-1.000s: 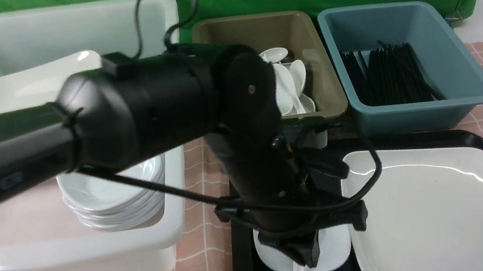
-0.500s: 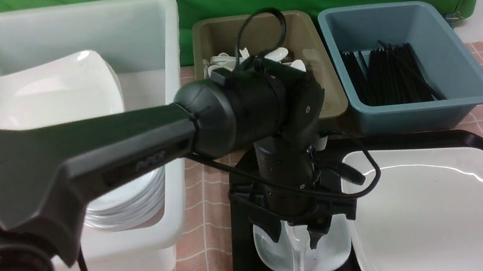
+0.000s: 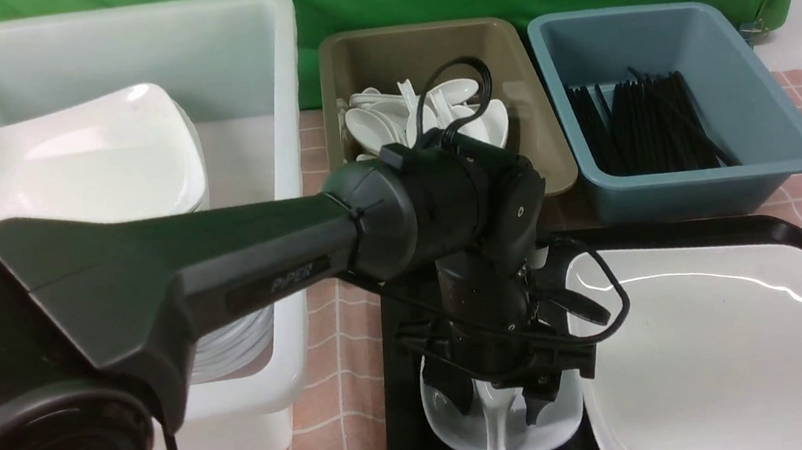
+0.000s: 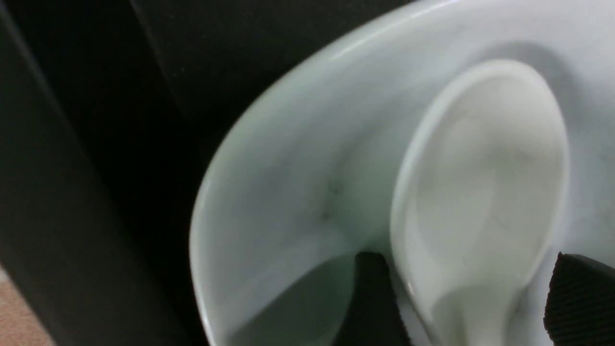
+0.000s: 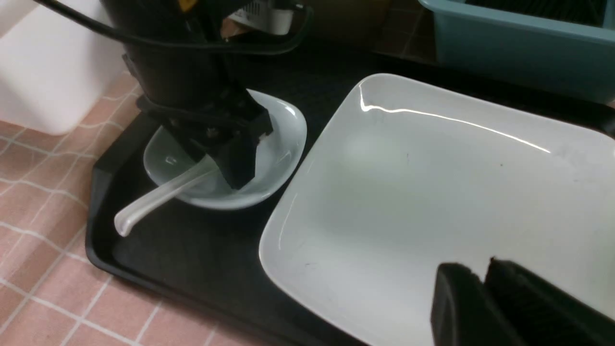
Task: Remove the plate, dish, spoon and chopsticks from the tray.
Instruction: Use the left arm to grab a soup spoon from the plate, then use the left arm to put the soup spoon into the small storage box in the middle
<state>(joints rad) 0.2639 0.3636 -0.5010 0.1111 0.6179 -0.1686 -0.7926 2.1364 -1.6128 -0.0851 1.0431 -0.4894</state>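
One tray (image 3: 402, 433) lies on the counter (image 3: 331, 411). The tray carries three items:

- One plate (image 3: 720, 355) fills the tray's right part.
- One dish (image 3: 452, 432) sits at the tray's near left corner.
- One spoon (image 3: 496, 435) has its bowl in the dish and its handle projecting toward the tray's near edge.

The left end effector (image 3: 498, 408) sits in the dish with its fingers apart, one on each side of the spoon. The right end effector (image 5: 480, 274) hovers above the plate with its fingers together, gripping nothing.

Two tubs stand beyond the tray's far edge. One olive-brown tub (image 3: 541, 143) holds several spoons. One blue tub (image 3: 761, 105) holds the chopsticks (image 3: 644, 125), which are too many to count.
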